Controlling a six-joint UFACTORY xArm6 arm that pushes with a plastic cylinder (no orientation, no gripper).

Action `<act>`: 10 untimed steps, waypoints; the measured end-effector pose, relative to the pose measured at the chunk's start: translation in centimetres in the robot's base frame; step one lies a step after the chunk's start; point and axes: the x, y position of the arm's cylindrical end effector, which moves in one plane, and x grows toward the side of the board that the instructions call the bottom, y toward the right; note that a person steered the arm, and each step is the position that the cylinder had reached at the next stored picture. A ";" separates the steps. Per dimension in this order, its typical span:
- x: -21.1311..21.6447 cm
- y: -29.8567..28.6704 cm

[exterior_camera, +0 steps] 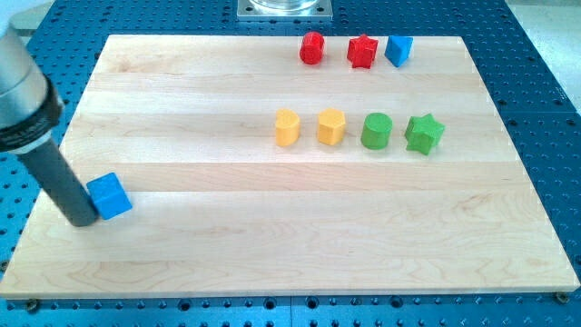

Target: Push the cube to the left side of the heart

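The blue cube lies near the left edge of the wooden board. My tip rests on the board right against the cube's left side, slightly towards the view's bottom. Two yellow blocks stand mid-board, far to the cube's right and higher in the view. The left one looks heart-shaped. The right one looks like a hexagonal prism. The rod's thick grey upper part fills the view's top left corner.
A green cylinder and a green star stand to the right of the yellow blocks. Along the view's top edge stand a red cylinder, a red star-like block and another blue block.
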 end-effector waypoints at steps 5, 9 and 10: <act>-6.3 6.3; -8.0 9.6; -11.3 9.7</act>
